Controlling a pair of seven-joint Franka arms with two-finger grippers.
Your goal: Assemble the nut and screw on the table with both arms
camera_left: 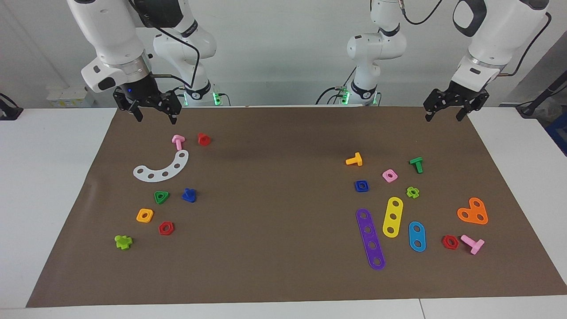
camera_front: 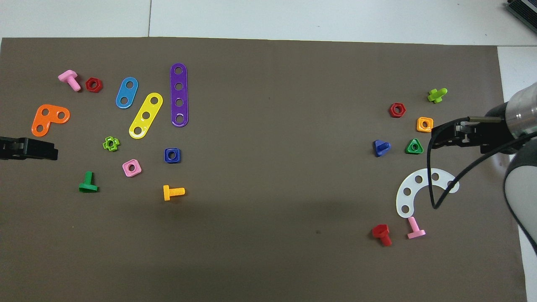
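Observation:
The blue square nut (camera_left: 361, 186) (camera_front: 172, 155) lies flat on the brown mat (camera_left: 274, 257) (camera_front: 272, 260) toward the left arm's end of the table. The dark-blue screw (camera_left: 189, 195) (camera_front: 381, 147) rests on its head toward the right arm's end, beside a green triangular nut (camera_left: 161, 196). My right gripper (camera_left: 155, 118) (camera_front: 434, 140) hangs open and empty over the mat, near the green triangular nut. My left gripper (camera_left: 444, 118) (camera_front: 50, 150) hangs open and empty over the mat at its own end.
Near the nut lie a yellow-orange bolt (camera_left: 354, 159), a pink square nut (camera_left: 389, 175), a green bolt (camera_left: 416, 164), and purple (camera_left: 370, 239), yellow (camera_left: 392, 216) and blue (camera_left: 417, 236) strips. Near the screw lie a white curved strip (camera_left: 162, 168), an orange square nut (camera_left: 145, 215) and a red nut (camera_left: 166, 228).

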